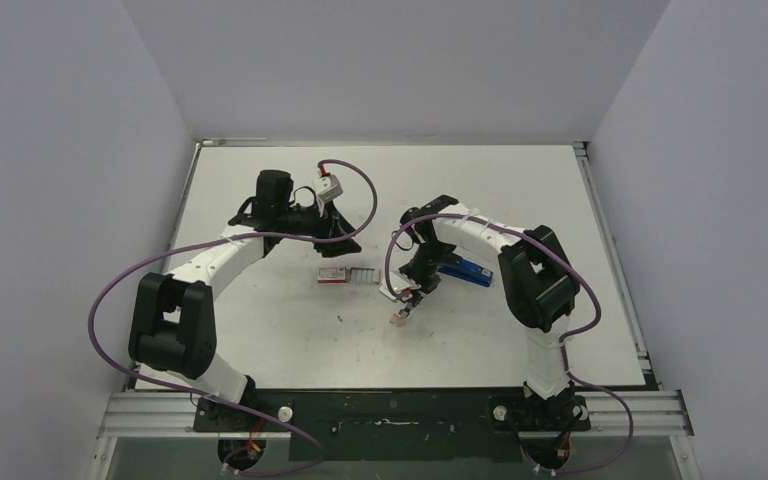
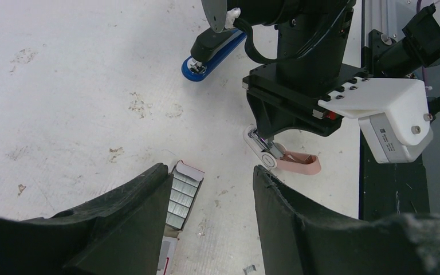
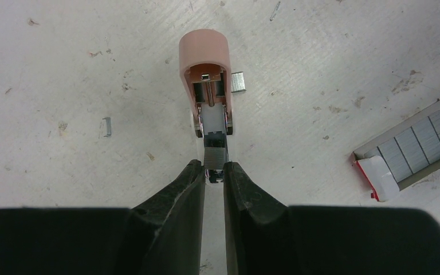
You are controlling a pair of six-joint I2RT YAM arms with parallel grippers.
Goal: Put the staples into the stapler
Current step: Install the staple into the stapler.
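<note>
The blue stapler (image 1: 465, 271) with its black top lies on the table behind my right arm and also shows in the left wrist view (image 2: 212, 51). The staples' red-and-white box (image 1: 332, 275) lies open in the middle, with grey strips (image 2: 182, 195) in its tray (image 3: 412, 150). My right gripper (image 3: 214, 167) is shut on a short grey staple strip (image 3: 215, 154), which sits in the white channel of a small pink piece (image 3: 204, 54) on the table. My left gripper (image 2: 212, 177) hangs open well above the table beside the box, holding nothing.
Loose staple bits (image 3: 238, 81) (image 3: 107, 126) lie near the pink piece (image 1: 399, 318), and another (image 2: 251, 268) lies near the staple box. The white table (image 1: 260, 330) is scuffed and walled on three sides. Purple cables loop from both arms.
</note>
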